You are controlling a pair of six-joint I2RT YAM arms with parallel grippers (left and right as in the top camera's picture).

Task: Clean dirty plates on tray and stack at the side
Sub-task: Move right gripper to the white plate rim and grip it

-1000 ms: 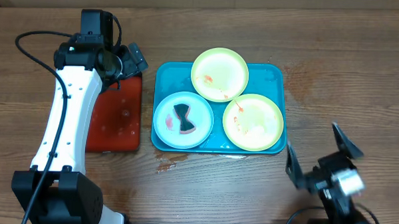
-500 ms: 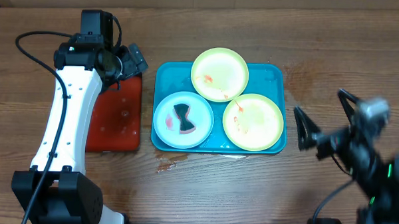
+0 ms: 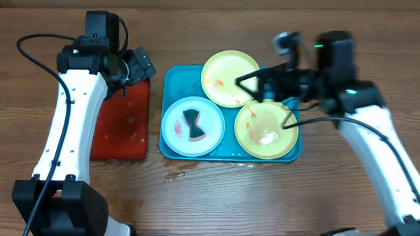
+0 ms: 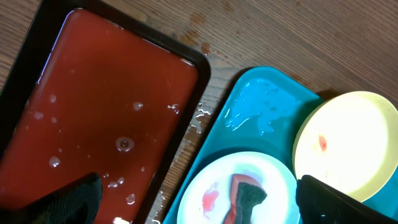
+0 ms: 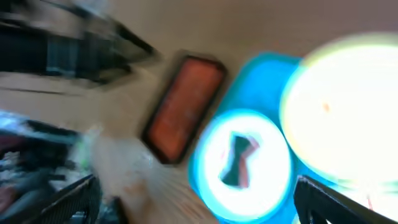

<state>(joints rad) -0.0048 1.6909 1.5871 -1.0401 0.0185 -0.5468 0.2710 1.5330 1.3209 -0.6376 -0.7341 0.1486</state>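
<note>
From above, the blue tray [image 3: 175,80] holds two yellow-green plates [image 3: 230,78] streaked red and a white plate [image 3: 174,129] bearing a sponge [image 3: 191,124]; right gripper [image 3: 263,102] spread over them, left gripper [image 3: 132,73] spread by the red tray [image 3: 118,129]; left wrist: white plate [image 4: 264,174] smeared red; right wrist: blurred.

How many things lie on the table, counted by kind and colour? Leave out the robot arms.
Yellow-green plates: 2
White plate: 1
Blue tray: 1
Red-orange tray: 1
Sponge: 1
Total: 6
</note>
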